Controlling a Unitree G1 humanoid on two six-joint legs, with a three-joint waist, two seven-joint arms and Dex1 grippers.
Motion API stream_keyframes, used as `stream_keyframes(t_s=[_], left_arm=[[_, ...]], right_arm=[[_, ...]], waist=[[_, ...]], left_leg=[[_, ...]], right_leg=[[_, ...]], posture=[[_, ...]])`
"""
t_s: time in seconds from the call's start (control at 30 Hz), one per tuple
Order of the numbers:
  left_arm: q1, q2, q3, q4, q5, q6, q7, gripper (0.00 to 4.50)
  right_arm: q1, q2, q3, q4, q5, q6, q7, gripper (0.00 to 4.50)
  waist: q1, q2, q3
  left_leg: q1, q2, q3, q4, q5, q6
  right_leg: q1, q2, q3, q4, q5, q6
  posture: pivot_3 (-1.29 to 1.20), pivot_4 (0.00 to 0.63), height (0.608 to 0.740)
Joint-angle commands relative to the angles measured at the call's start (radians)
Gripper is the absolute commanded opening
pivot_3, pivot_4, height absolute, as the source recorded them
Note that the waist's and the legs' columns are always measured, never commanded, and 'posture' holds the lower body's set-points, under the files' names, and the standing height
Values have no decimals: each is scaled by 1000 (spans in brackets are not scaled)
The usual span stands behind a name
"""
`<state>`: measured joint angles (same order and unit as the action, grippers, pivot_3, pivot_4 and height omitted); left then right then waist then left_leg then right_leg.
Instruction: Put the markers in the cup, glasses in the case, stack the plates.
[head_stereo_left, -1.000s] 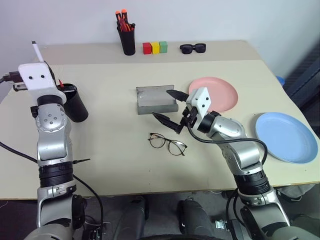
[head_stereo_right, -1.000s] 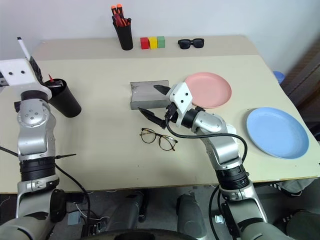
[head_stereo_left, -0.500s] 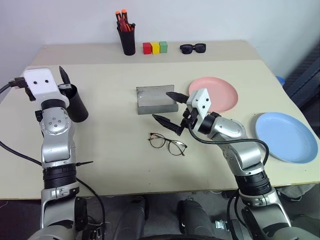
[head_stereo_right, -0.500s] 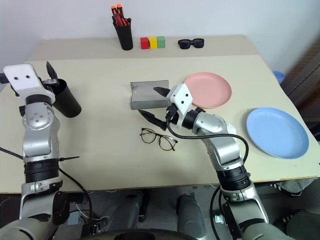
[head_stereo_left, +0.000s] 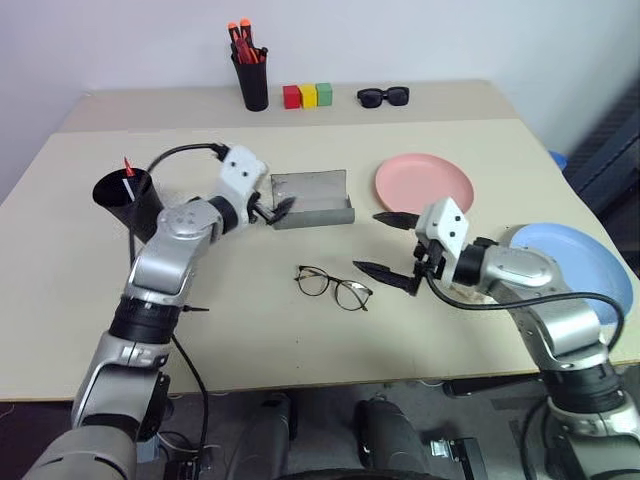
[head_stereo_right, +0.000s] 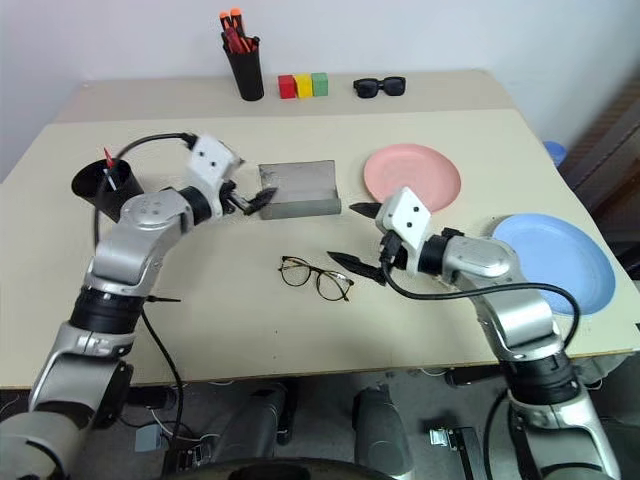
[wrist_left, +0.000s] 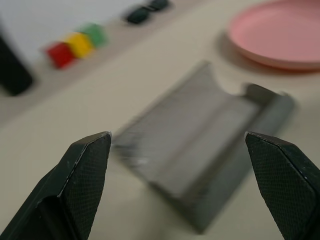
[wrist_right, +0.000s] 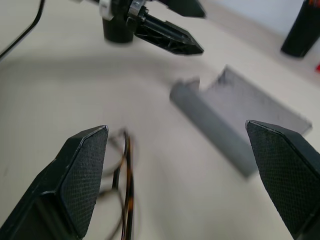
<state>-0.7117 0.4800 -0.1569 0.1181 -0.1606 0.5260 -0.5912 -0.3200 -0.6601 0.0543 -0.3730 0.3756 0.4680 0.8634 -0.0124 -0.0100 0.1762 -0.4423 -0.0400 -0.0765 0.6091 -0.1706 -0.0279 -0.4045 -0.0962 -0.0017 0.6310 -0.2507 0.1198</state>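
My left claw (head_stereo_left: 277, 208) hangs released just off the left end of the case (head_stereo_left: 312, 198), both fingers spread wide and empty; the left wrist view looks between them at the case's grey trough. My right claw (head_stereo_left: 391, 247) is also released and empty, its two black fingers gaping toward the glasses (head_stereo_left: 334, 286), which lie flat on the worktop (head_stereo_left: 250, 330) just to its left, near the middle and a little toward the front edge. The claw is near the glasses but apart from them.

The case sits open in the middle of the worktop, its lid tilted up behind it, nothing inside that I can see. The cup (head_stereo_left: 127, 198) stands near the left edge, leaning a bit, with a red marker (head_stereo_left: 128, 168) poking out of its mouth; in the right eye view a second slim pen (head_stereo_right: 111, 180) shows inside the rim, though I cannot tell its colours.

The pink plate (head_stereo_left: 424, 183) lies right of the case, toward the back. The blue plate (head_stereo_left: 580, 262) lies at the right edge, partly behind my right forearm, well apart from the pink one, so the plates are not stacked.

Along the back edge stand a pen holder (head_stereo_left: 250, 78) with orange-capped pens, three blocks (head_stereo_left: 307, 95) in red, yellow and green, and sunglasses (head_stereo_left: 384, 96).
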Motion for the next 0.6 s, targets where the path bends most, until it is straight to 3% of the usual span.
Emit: stream_keyframes(t_s=[0.03,0.2,0.43,0.53,0.6], left_arm=[[-97,-2,-51,153,41,-50,-100,4378],[-212,-27,-135,374,113,-104,-220,4378],[-318,-116,-151,644,157,-229,-319,4378],[-341,-131,-134,707,170,-261,-331,3521],[-349,-137,-126,732,176,-279,-339,2498]], right_arm=[[26,-39,-41,-72,23,20,10,4500],[78,-45,-67,-103,21,24,-15,4500],[139,-37,-83,-132,17,11,-40,4500],[149,-36,-83,-144,17,13,-50,4500],[153,-35,-80,-152,17,16,-56,4500]], waist=[[2,0,0],[3,0,0],[6,-1,1],[2,-1,1],[2,-1,1]], left_leg=[[0,0,0,0,0,0],[-1,0,0,1,0,0],[-2,0,0,2,0,1],[-2,0,-1,2,0,1],[-2,0,-1,2,0,1]], right_leg=[[0,0,0,0,0,0],[0,0,0,-1,0,0],[0,-1,0,-1,0,1],[0,-1,0,0,0,1],[0,-1,-1,0,0,1]], posture=[[0,150,740],[0,150,740],[0,150,740],[0,150,740],[0,150,740]])
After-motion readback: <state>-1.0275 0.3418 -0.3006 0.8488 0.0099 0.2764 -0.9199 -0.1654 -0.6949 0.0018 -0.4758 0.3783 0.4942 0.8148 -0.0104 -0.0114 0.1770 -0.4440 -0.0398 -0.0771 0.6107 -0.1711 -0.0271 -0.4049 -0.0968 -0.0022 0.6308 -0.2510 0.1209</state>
